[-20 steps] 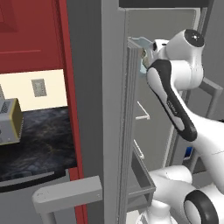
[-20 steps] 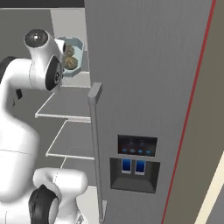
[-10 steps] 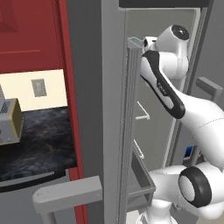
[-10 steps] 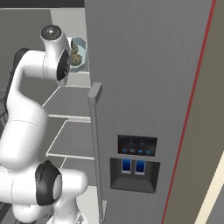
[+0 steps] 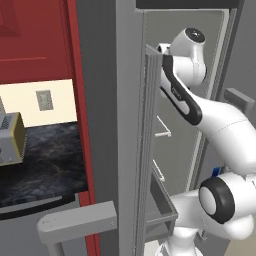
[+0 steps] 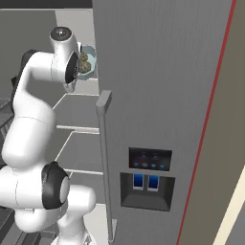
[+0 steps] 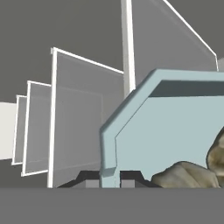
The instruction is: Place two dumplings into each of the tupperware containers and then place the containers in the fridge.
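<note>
- The pale blue container (image 7: 170, 127) is an opaque tray with a raised rim and cut corners; in the hand view its rim runs up from the fingers, angles at a corner and goes on across the top.
- Inside it lie lumpy olive-brown and tan dumplings (image 7: 186, 176); in the right base view two of them (image 6: 84, 63) show against the tray's floor.
- The gripper (image 7: 109, 177) is pinched on the container's rim: the rim's edge stands between the two dark fingertips (image 7: 89, 177), which sit tight against it on either side.
- In the right base view the container (image 6: 89, 61) is held up high inside the open fridge (image 6: 158, 95), above the top glass shelf (image 6: 79, 114), at the end of the white arm (image 6: 45, 86).
- There its open side faces the camera, so the tray looks tipped on edge rather than flat; which way its long axis runs I cannot tell.
- In the hand view the fridge's glass shelves (image 7: 83, 127) appear as upright panels with white edges, stacked off to the left of the container.
- In the left base view the arm (image 5: 190, 95) reaches past the thick grey fridge door (image 5: 132, 125) into the compartment; the gripper itself is hidden behind the door's edge.
- The other fridge door carries a dark panel (image 6: 150, 160) with small blue lights and two blue squares below; no writing on it can be read.
- A red cabinet (image 5: 50, 40) stands left of the fridge, over a dark counter (image 5: 45, 165).
</note>
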Tool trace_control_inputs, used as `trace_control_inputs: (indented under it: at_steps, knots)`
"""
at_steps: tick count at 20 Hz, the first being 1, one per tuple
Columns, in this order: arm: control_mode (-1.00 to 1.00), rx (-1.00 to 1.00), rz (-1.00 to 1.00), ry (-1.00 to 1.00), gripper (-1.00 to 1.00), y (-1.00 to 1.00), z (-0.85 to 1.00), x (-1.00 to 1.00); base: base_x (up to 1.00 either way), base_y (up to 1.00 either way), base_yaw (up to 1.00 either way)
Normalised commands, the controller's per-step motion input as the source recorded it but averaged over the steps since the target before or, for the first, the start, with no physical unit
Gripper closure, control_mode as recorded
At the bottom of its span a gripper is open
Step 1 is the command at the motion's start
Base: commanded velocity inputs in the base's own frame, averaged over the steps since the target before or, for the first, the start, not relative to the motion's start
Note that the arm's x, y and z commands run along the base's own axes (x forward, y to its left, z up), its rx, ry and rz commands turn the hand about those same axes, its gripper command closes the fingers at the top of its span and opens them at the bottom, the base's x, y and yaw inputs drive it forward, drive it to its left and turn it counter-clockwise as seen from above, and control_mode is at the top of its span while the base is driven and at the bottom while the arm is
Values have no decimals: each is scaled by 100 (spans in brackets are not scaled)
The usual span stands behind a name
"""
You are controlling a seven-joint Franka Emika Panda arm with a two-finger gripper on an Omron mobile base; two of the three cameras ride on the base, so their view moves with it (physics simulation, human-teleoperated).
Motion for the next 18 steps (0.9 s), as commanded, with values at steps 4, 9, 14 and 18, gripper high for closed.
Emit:
trace_control_inputs:
  at_steps: [4,9,14,18]
  knots:
    - [-100,0,0,0,100,0,0,49,0,0,0]
    - [-100,0,0,1,100,0,-1,46,0,0,0]
    - [-100,0,0,1,100,4,-17,35,0,0,0]
    - [-100,0,0,1,100,5,-9,21,0,0,0]
